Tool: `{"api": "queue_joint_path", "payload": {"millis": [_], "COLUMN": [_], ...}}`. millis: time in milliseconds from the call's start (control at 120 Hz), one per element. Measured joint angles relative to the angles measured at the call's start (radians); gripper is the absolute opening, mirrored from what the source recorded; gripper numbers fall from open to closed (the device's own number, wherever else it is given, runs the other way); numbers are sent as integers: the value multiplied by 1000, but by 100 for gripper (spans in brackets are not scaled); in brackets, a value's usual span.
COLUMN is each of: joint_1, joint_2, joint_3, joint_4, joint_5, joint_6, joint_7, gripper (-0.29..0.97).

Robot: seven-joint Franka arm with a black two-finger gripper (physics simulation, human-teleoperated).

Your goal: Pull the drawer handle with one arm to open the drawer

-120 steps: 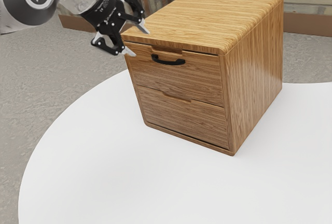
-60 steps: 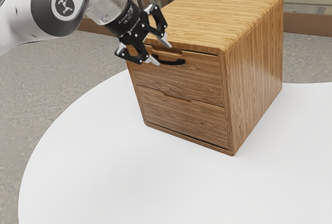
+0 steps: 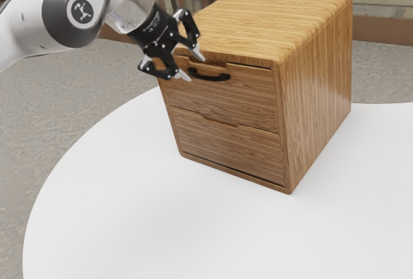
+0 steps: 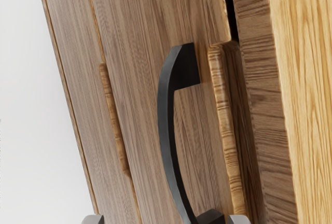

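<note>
Perilously close to the handle's [image 3: 210, 75] tip on the exterior view's left, the gripper [image 3: 192, 67], fingers spread and empty, could clamp short and slip, leaving the top drawer [image 3: 239, 98] unopened.

Gap btwn handle [image 3: 209, 76] & drawer front [image 3: 226, 101]; cabinet top [image 3: 271, 24] edge close above.

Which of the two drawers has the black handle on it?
The top drawer. A curved black handle sits near its upper edge, right by the open end effector. The bottom drawer has only a plain wooden lip.
</note>
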Motion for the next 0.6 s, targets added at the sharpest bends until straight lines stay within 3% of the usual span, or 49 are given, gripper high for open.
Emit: {"api": "queue_joint_path", "payload": {"millis": [333,600], "joint_1": [136,110], "joint_2": [2,6], "joint_3": [-2,-7], "joint_4": [0,0], "joint_5": [-4,-8], "joint_6": [7,8], "joint_7": [10,15], "gripper": [26,26]}}
